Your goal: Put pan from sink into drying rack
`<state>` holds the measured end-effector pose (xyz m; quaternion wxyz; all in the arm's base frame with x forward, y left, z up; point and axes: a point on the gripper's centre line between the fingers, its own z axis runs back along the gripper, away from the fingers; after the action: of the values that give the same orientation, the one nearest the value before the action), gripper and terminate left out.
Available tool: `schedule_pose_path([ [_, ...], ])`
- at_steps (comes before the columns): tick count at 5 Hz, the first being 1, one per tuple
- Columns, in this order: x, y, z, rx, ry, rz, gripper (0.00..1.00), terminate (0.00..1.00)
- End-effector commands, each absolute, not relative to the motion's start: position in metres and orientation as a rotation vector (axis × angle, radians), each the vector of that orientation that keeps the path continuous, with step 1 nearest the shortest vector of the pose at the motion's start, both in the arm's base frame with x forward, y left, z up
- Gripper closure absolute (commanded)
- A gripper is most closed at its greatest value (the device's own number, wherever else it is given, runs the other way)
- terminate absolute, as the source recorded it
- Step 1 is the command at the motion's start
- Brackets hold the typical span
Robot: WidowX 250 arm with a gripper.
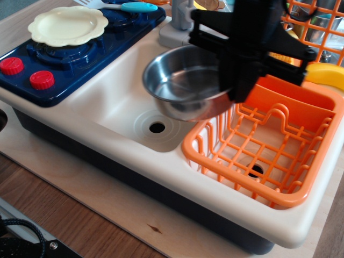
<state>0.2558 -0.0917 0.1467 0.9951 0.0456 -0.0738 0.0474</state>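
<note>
The shiny steel pan [185, 80] hangs in the air over the right part of the cream sink [115, 102], its right side above the far-left corner of the orange drying rack [258, 145]. My black gripper [242, 86] is shut on the pan's right rim and holds it level, clear of the basin. The pan's handle is hidden behind the gripper. The sink's drain hole [157, 127] shows below the pan. The rack holds nothing.
A cream scalloped plate [68, 24] sits on the blue stove [64, 59] at the left, with two red knobs [27, 72]. A grey faucet [177, 24] stands behind the sink. A taller orange wire basket [317, 27] and a yellow banana [325, 72] are at the back right.
</note>
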Motion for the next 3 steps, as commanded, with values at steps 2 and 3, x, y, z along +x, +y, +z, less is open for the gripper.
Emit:
schedule_pose_path([
  [2, 0.274, -0.151, 0.148, 0.07, -0.226, 0.081, 0.0, 0.0],
  [3, 0.272, -0.151, 0.141, 0.045, -0.247, 0.075, 0.0, 0.0],
])
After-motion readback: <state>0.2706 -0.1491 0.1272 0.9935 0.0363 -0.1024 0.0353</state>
